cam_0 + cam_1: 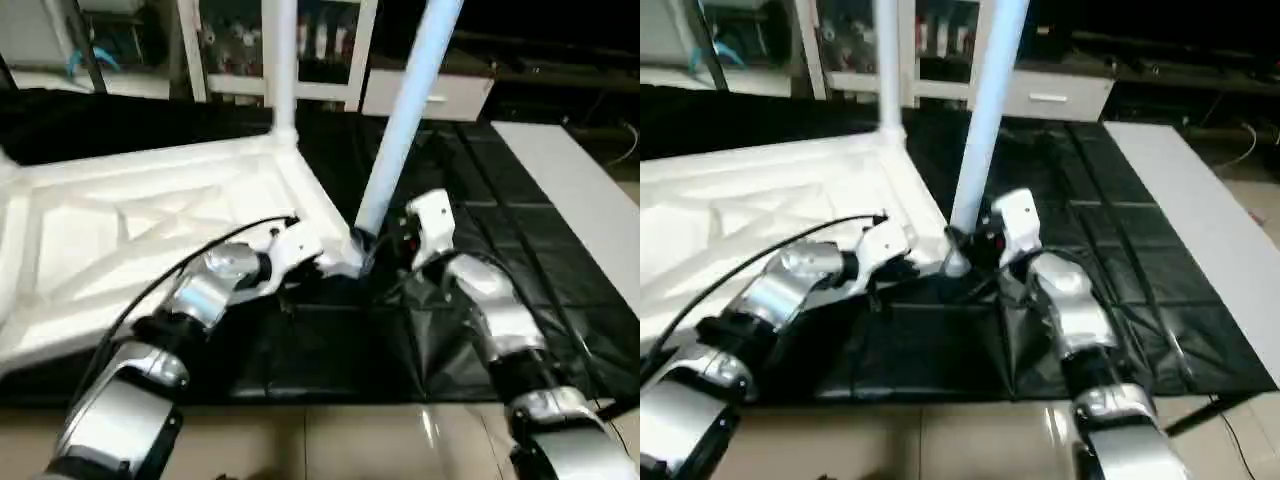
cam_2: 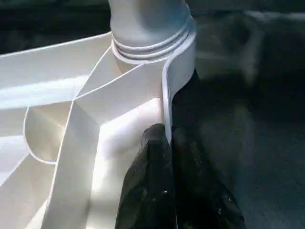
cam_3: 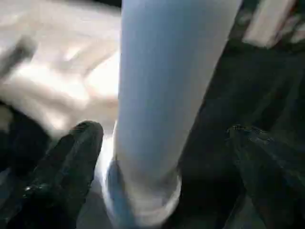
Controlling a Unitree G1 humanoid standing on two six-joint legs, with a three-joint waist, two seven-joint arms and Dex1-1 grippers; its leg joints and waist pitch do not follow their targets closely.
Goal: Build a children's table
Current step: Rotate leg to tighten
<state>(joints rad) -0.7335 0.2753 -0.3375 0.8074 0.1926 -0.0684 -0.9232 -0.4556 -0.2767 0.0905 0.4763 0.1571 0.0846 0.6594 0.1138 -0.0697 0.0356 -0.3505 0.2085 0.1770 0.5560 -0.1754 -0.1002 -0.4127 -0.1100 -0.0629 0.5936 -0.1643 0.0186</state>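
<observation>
The children's table's white tabletop (image 1: 120, 230) lies upside down on the black cover, its ribbed underside facing up. One white leg (image 1: 283, 60) stands upright in the far corner socket. A second leg (image 1: 405, 120) stands in the near corner socket (image 1: 352, 250), leaning to the right. My left gripper (image 2: 169, 138) is shut on the tabletop's rim just beside that socket, one finger (image 2: 147, 181) inside the wall and one outside. My right gripper (image 3: 164, 131) is at the base of the leaning leg (image 3: 167, 71); its fingers (image 3: 71, 167) stand wide open on either side, apart from the tube.
The black cover (image 1: 330, 350) spreads over the worktable to its front edge, with tiled floor below. A white board (image 1: 580, 190) lies along the right side. Shelves and a white cabinet (image 1: 430, 95) stand behind the table.
</observation>
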